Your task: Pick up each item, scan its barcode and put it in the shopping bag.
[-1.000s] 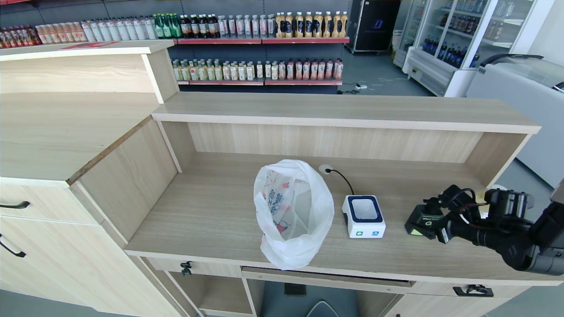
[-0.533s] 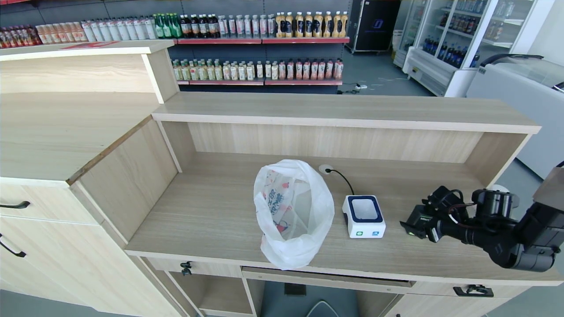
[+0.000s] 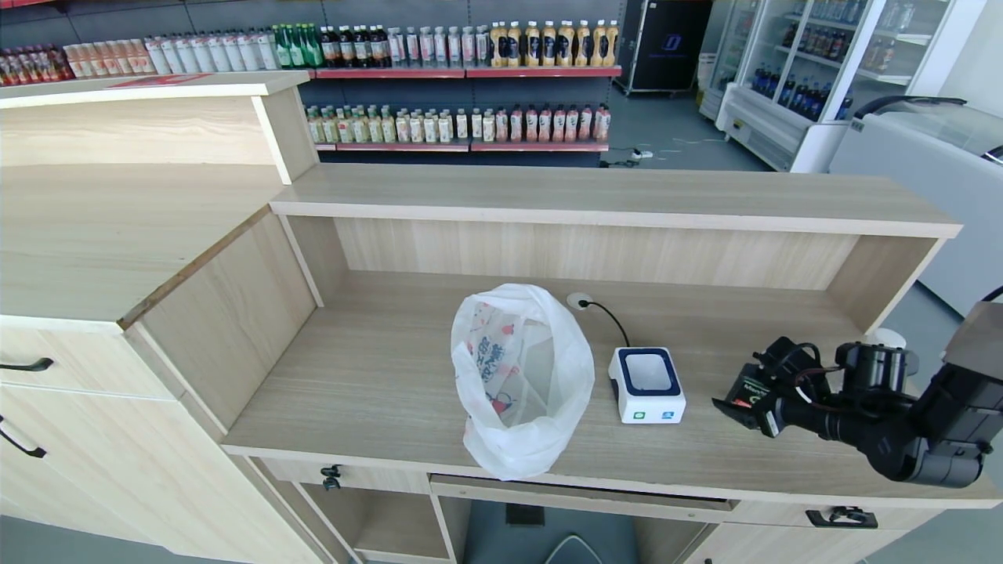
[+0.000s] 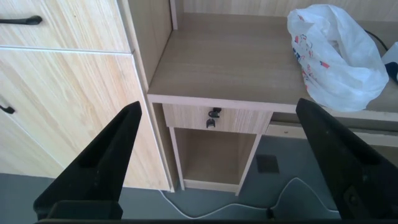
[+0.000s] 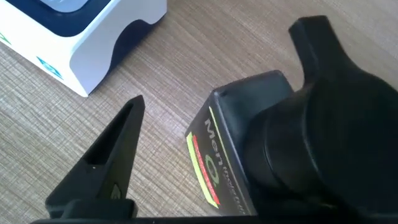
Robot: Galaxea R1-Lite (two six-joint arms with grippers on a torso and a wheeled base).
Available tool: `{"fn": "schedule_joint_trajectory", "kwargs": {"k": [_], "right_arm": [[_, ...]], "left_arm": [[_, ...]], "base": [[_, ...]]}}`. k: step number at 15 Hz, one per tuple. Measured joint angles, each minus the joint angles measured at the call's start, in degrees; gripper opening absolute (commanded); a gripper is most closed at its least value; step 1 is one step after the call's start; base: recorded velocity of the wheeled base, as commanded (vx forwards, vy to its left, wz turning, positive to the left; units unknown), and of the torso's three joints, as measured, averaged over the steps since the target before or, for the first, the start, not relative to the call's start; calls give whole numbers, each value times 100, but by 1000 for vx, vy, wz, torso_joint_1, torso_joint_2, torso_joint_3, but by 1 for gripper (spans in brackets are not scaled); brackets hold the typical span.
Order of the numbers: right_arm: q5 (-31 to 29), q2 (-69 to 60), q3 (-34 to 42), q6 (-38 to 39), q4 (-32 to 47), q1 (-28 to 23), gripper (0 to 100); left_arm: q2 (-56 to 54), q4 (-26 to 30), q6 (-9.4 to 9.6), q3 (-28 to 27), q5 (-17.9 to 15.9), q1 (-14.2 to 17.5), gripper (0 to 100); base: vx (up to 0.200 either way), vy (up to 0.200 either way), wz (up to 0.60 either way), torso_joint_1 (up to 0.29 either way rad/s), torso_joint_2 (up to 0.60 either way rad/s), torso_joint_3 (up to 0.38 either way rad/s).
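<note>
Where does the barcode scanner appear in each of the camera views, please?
Head view: barcode scanner on the counter, just right of the shopping bag.
Left wrist view: seemingly a sliver of it beyond the bag, cut off.
Right wrist view: white-and-blue body, beyond the black box.
Shared landmark: the wood-grain counter.

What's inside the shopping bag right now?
The shopping bag is open on top; inside, only white plastic folds and red-blue print show. No item visible, but folds cover the bottom.
</note>
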Motion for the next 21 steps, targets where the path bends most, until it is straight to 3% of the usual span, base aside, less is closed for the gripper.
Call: {"fn": "schedule_joint_trajectory", "kwargs": {"k": [8,14,16,18,21], "right_arm": [[-21,-119,2,-30,11,55,0],[-22,-1965,94,-141,589,-17,0],[26,-2946,361,-901,816,-11,0],[433,-3741,798,-2556,914,166,0],[1039,-4458,1312,-4642,1131,1056,0]], "left_arm": [[0,2,0,0,0,0,100],[0,2,0,0,0,0,100],[0,2,-2,0,0,0,100],[0,2,0,0,0,0,100],[0,2,-2,0,0,0,100]], "base": [[0,0,0,0,0,0],[0,0,0,0,0,0],[0,0,0,0,0,0],[0,0,0,0,0,0],[0,0,0,0,0,0]]}}
